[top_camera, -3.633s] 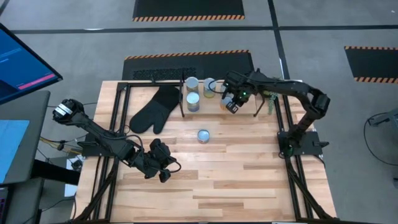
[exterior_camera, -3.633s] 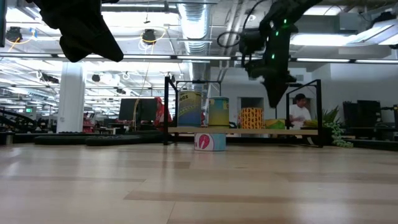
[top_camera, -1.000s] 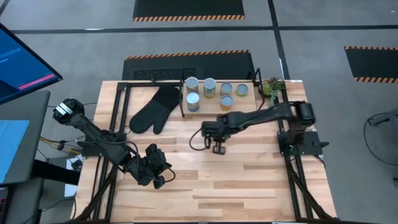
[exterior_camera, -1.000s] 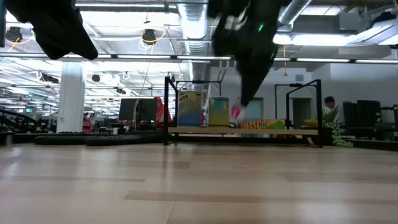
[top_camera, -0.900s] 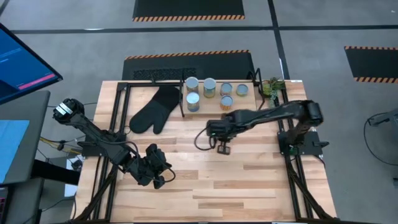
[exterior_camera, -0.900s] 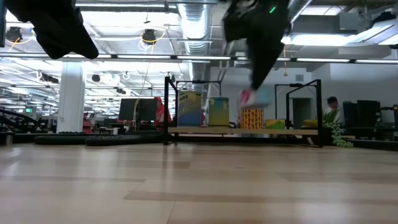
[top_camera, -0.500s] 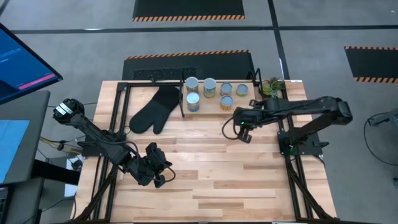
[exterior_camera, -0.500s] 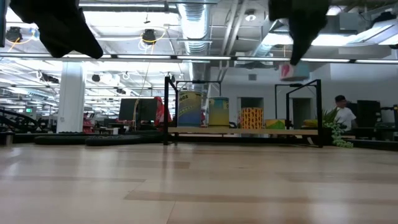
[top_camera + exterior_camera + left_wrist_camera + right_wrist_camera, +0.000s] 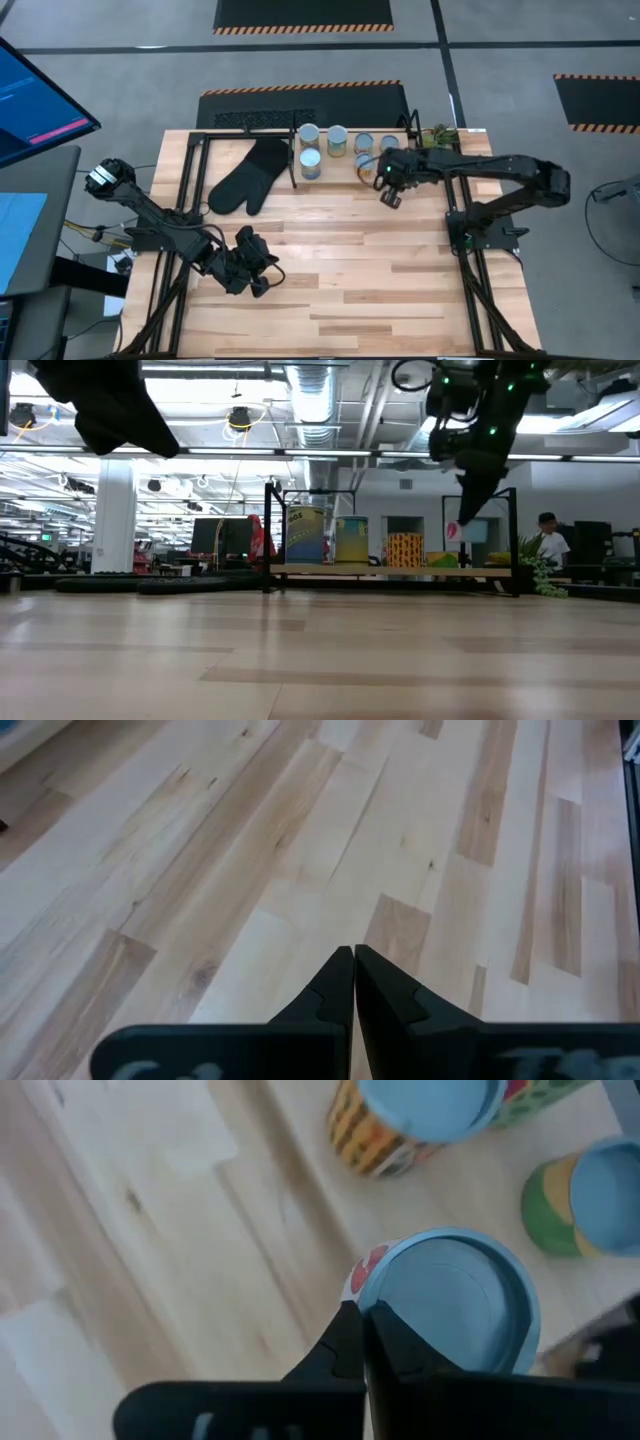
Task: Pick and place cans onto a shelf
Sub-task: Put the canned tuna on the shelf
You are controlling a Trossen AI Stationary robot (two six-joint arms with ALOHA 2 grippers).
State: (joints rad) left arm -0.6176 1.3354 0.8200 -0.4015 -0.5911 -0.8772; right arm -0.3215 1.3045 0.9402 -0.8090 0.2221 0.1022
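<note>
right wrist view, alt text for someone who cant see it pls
The right gripper holds a can with a bluish-grey top and red on its label, just above the light wooden shelf. Two more cans, one orange-striped and one green-yellow, stand on the shelf beyond it.

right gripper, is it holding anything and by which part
Yes, the right gripper holds a can, pinched at its top rim, above the shelf. The left gripper holds nothing.

In the high view the shelf [image 9: 345, 172] sits at the upper middle of the table [image 9: 330, 290], with 6 cans [image 9: 311, 163] on it. The oven mitt [image 9: 245, 177] lies just left of the shelf, a small plant [image 9: 437, 138] just right of it. The right gripper [image 9: 389, 196] hangs at the shelf's lower right edge; the left gripper [image 9: 262, 283] hovers at lower left, well apart.
</note>
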